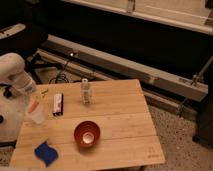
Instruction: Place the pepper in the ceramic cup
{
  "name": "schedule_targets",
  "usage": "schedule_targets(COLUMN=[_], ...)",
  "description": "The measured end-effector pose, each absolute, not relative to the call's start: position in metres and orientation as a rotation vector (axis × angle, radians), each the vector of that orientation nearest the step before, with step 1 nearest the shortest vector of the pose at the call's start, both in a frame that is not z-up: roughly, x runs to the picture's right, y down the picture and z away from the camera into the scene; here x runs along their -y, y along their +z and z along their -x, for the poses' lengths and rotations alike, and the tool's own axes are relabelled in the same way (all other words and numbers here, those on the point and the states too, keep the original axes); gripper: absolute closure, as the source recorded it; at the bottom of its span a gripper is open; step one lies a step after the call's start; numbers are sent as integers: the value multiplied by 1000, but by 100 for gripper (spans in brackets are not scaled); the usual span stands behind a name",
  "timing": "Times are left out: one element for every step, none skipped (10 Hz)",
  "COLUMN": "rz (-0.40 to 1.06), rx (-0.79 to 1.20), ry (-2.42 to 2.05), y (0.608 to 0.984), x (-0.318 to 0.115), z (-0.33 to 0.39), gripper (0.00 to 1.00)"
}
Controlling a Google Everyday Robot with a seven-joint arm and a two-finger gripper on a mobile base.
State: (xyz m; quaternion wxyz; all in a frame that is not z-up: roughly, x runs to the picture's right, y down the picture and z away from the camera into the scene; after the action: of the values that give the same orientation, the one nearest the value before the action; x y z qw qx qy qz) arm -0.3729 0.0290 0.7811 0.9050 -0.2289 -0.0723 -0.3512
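Observation:
The pale ceramic cup (38,116) stands near the left edge of the wooden table (115,115). The orange-red pepper (33,105) is tilted at the cup's rim, its lower end at or inside the cup's mouth. My gripper (31,97) is at the end of the white arm (15,72), coming in from the left, right above the pepper and the cup. It is not holding the pepper.
A red-brown bowl (87,134) sits at the front middle. A clear bottle (86,92) stands at the back middle. A white and black box-like object (57,104) lies right of the cup. A blue sponge (46,152) lies at the front left corner. Floor and cables lie beyond the back edge.

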Motion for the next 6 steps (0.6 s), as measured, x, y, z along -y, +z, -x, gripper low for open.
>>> schedule_targets(rz=[477,480,479,477,474,468], rx=[145,135,122,107,89,73], ry=[-720,-714,-711,-711,-711,-712], y=[783,785,786,786,786,786], x=[-29,-28,-27,-26,-25,-24], z=[371,368,366,365,363,363], gripper=[78,66,56,47,37,26])
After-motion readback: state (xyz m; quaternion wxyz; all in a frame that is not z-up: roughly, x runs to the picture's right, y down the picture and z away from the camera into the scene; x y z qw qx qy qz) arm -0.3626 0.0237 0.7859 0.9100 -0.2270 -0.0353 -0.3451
